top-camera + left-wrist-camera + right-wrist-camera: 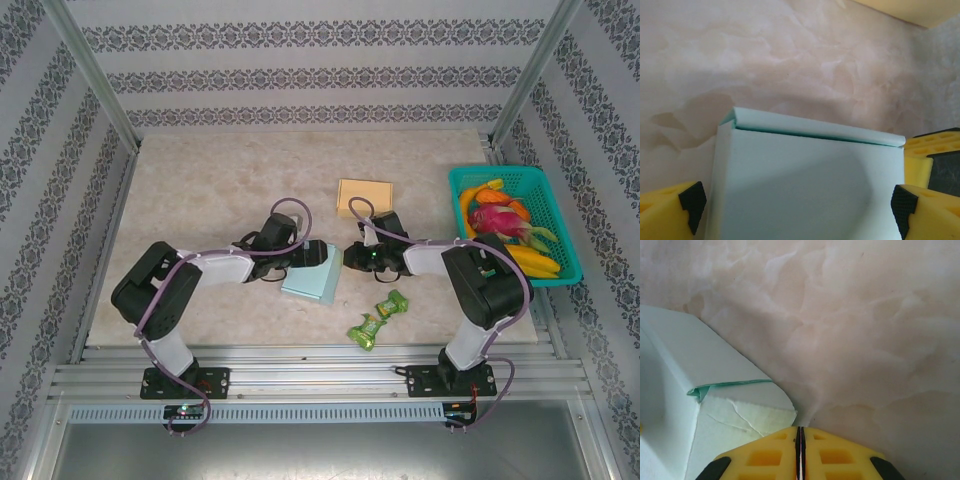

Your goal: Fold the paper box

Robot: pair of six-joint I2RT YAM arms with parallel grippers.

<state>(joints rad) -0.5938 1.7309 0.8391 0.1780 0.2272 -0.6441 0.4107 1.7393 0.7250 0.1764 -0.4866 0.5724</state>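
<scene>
Wide apart on the left gripper (799, 202), straddling the pale paper box (312, 272) mid-frame, apparently to steady it. Pressed together on the right gripper (801, 429), just beside the loose flap (750, 410) lower left, probably to tuck it in.

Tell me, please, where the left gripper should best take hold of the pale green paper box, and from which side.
Probably across the flat body of the paper box, one finger on each side edge, coming from the left arm's side. In the left wrist view the open left gripper straddles that width, and the folded flap at the far end is left free.
</scene>
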